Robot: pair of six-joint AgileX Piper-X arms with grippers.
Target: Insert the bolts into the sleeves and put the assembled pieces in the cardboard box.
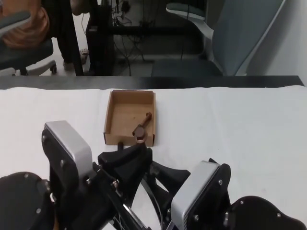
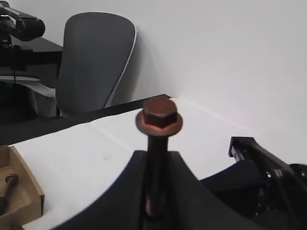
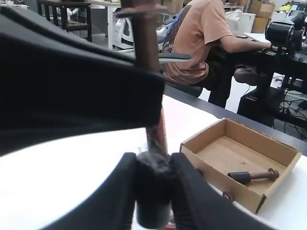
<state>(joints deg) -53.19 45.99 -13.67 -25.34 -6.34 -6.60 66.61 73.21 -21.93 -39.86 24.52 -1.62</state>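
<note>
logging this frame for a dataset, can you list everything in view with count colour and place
cardboard box: one, brown, on the bench beyond the grippers
assembled piece: one, brown bolt in a dark sleeve, lying in the box
bolt: one, copper-brown, upright in the left gripper
sleeve: one, black, in the right gripper, at the bolt's tip
bench: one, white top
office chairs: two, grey, behind the bench
left gripper: black, shut on the bolt
right gripper: black, shut on the sleeve

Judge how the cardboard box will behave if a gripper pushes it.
The cardboard box looks thin-walled and holds one assembled piece, so it is probably light and would slide on the white bench cover. Its low walls make tipping unlikely, though they may flex.
</note>
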